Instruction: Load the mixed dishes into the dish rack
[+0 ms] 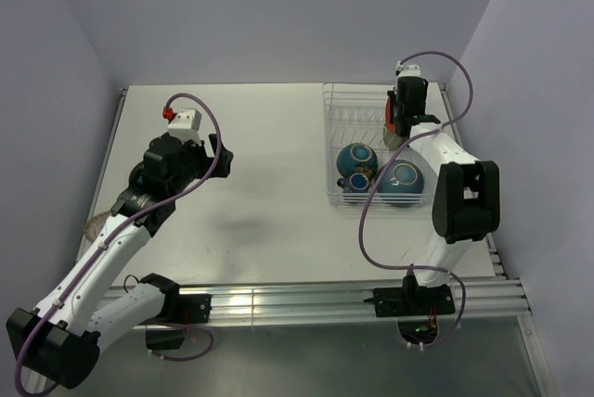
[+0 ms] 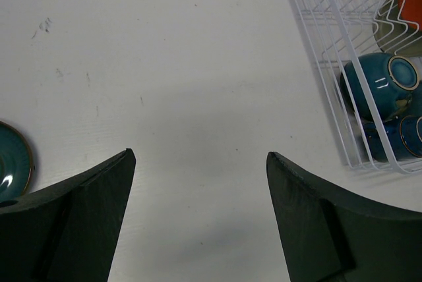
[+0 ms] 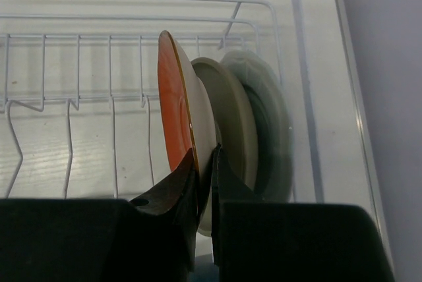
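Observation:
The white wire dish rack point(image 1: 340, 128) stands at the table's far right. My right gripper point(image 3: 205, 153) is over its far right end, shut on the rim of the orange-red plate point(image 3: 173, 111), which stands upright in a slot. Just behind it stand a grey-olive plate point(image 3: 231, 120) and a blurred pale blue-white plate point(image 3: 267, 124). Two teal-blue bowls point(image 1: 356, 161) point(image 1: 403, 181) and a small dark mug point(image 1: 355, 182) lie in the rack's near end. My left gripper point(image 2: 200, 157) is open and empty above bare table, left of the rack point(image 2: 330, 38).
A round teal dish with a brown rim point(image 2: 13, 163) lies on the table at the left, half under my left arm in the top view point(image 1: 93, 227). Purple walls close in the table on three sides. A metal rail point(image 1: 306, 300) runs along the near edge.

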Tool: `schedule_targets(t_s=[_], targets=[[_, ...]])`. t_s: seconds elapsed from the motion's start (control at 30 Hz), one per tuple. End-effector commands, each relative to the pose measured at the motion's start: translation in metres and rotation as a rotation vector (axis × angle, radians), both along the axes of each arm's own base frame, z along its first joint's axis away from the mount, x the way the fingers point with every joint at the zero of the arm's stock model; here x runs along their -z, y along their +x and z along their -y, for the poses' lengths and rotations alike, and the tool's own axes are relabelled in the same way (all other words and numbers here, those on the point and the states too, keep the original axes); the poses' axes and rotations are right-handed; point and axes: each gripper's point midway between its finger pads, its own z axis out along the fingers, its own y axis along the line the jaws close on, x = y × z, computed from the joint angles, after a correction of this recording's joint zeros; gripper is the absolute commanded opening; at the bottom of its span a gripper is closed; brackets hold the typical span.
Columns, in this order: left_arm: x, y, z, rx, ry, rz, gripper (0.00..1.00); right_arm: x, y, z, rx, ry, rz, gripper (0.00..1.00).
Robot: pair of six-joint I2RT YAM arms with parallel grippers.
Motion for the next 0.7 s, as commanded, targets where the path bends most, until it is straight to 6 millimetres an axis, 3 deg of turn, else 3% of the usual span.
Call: schedule_targets(t_s=[0.0,0.27,0.43,0.57,0.67], targets=[[-0.007,0.001,-0.003,-0.007,0.006,0.029,0.87,-0.024,0.026,-0.003,-0.006,0.004,0.086,0.0],[-0.004,0.002,-0.002,-0.005,0.007,0.023,0.87,0.028,0.03,-0.019,-0.067,0.042,-0.053,0.0],[-0.003,0.003,-0.002,-0.006,0.008,0.019,0.87,0.044,0.03,-0.02,-0.07,0.049,-0.097,0.04],[-0.001,0.004,-0.003,-0.012,0.013,0.014,0.87,0.05,0.028,-0.021,-0.074,0.05,-0.114,0.26],[0.002,0.004,-0.004,-0.015,0.016,0.008,0.87,0.049,0.026,-0.021,-0.074,0.044,-0.124,0.37]])
